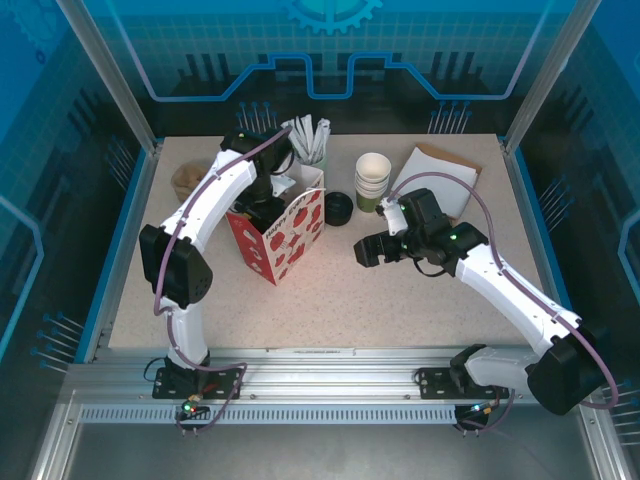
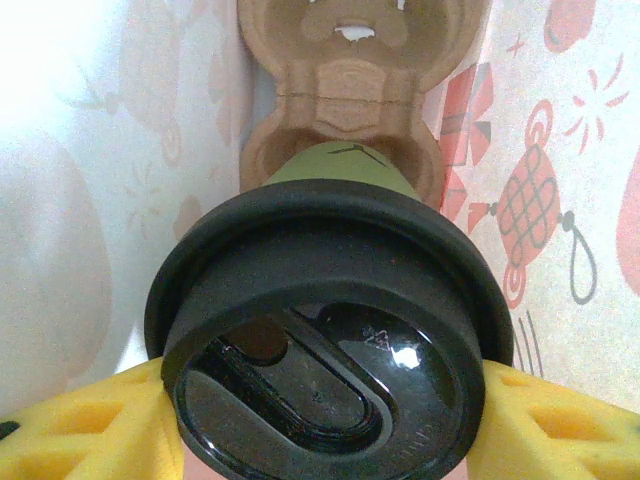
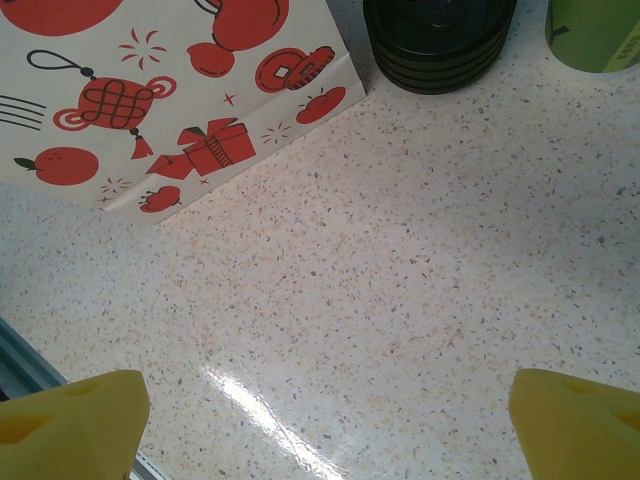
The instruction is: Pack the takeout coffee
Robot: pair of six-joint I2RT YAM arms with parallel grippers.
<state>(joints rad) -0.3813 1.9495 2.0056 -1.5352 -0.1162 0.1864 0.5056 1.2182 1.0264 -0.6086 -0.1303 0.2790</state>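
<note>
The takeout coffee (image 2: 330, 340), a dark-green cup under a round black lid, hangs inside the red-patterned white paper bag (image 1: 285, 235). My left gripper (image 2: 325, 430) is shut on it, one yellow finger (image 2: 80, 430) at each side of the lid just above its rim. Below the cup lies a brown pulp cup carrier (image 2: 340, 90) on the bag's floor. From above, the left arm reaches down into the bag's mouth (image 1: 262, 190). My right gripper (image 1: 362, 250) hovers open over bare table to the right of the bag, with nothing between its fingers (image 3: 70, 425).
A stack of black lids (image 1: 339, 208) and a stack of white-rimmed green cups (image 1: 373, 180) stand behind the right gripper. A cup of white sticks (image 1: 310, 140) stands behind the bag. Brown paper (image 1: 440, 170) lies at the back right.
</note>
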